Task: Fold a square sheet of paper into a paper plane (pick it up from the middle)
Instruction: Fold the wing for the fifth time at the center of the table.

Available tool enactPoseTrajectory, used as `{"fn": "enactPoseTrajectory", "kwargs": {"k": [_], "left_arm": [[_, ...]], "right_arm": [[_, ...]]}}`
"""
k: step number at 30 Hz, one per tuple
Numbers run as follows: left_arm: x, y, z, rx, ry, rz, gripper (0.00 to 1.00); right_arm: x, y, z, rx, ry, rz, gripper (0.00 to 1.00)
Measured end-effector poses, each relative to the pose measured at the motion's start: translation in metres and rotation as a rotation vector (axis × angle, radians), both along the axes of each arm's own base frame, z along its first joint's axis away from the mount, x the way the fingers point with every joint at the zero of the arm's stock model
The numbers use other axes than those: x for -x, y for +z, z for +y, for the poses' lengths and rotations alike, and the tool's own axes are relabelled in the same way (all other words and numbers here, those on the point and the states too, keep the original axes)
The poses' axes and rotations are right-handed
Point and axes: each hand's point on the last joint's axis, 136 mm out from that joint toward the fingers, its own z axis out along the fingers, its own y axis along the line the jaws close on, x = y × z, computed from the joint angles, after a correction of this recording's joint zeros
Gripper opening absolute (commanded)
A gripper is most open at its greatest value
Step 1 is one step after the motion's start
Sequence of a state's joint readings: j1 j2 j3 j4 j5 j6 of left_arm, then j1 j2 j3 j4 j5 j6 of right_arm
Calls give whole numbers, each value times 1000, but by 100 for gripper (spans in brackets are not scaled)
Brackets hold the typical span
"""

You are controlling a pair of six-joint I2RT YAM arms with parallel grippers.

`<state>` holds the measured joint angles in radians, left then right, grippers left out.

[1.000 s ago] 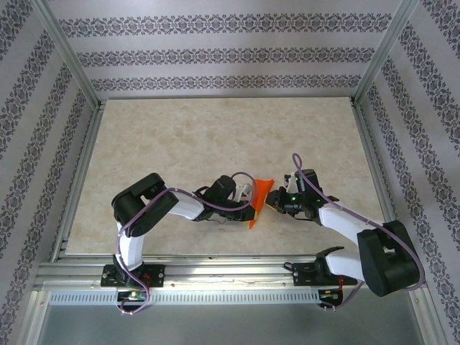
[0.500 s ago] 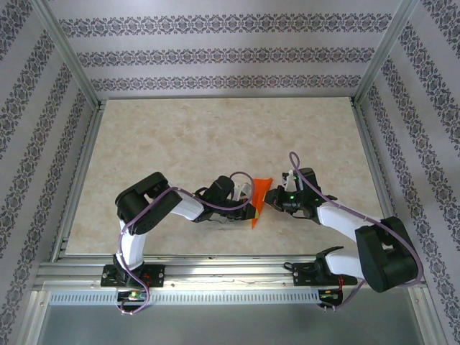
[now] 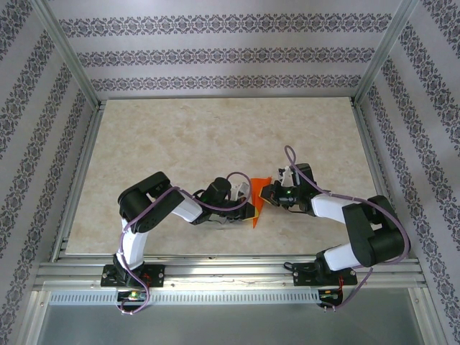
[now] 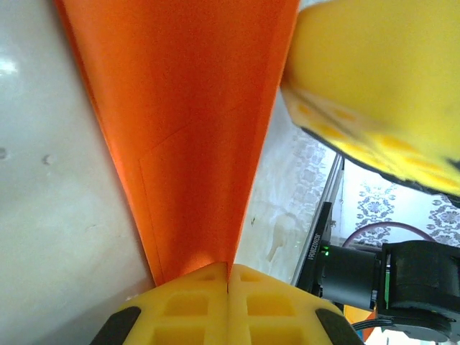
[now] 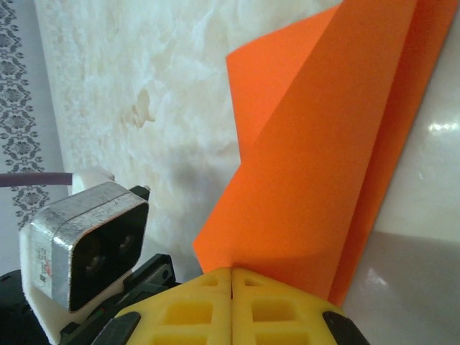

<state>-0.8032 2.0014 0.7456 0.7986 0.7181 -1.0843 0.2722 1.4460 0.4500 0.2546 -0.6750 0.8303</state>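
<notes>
- Orange paper hangs pinched in the left gripper, just above the marble tabletop, near the table's front edge and about midway across it.
- Left gripper: in its wrist view the yellow pads meet along a thin seam with no gap, and the narrow lower end of the orange paper runs straight into that seam. It is clamped tight on the paper.
- Right gripper: its own wrist view shows pads pressed flat together with the paper's folded layers rising beyond the tips. It is shut and pressing against the paper's face, not gripping it.
- The left wrist view shows the paper widening away from the pads like a long wedge, with a faint crease line across its face; one yellow finger of the right gripper presses at its far right edge.
- The right wrist view brings out the layers: one flap lies over another, with a pointed corner jutting left and a long straight edge on the right. Behind it sits the left arm's silver-cased camera.
- From above, neither seam nor layers can be made out. That view gives the layout instead: both arms bent inward, their grippers nose to nose, and the paper a slim upright strip tapering toward the near edge.
</notes>
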Motion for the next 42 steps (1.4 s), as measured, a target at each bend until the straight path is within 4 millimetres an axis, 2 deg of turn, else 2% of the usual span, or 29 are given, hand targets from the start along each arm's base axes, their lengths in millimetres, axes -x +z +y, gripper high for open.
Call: {"fn": "enactPoseTrajectory", "kwargs": {"k": [13, 34, 42], "left_arm": [[-3, 0, 4, 12, 39, 39, 0], [-7, 0, 14, 39, 110, 106, 0], [-11, 1, 18, 60, 134, 119, 0]], "right_arm": [[-5, 6, 2, -31, 5, -26, 8], [2, -17, 9, -62, 54, 53, 8], [-6, -11, 13, -74, 61, 31, 8]]}}
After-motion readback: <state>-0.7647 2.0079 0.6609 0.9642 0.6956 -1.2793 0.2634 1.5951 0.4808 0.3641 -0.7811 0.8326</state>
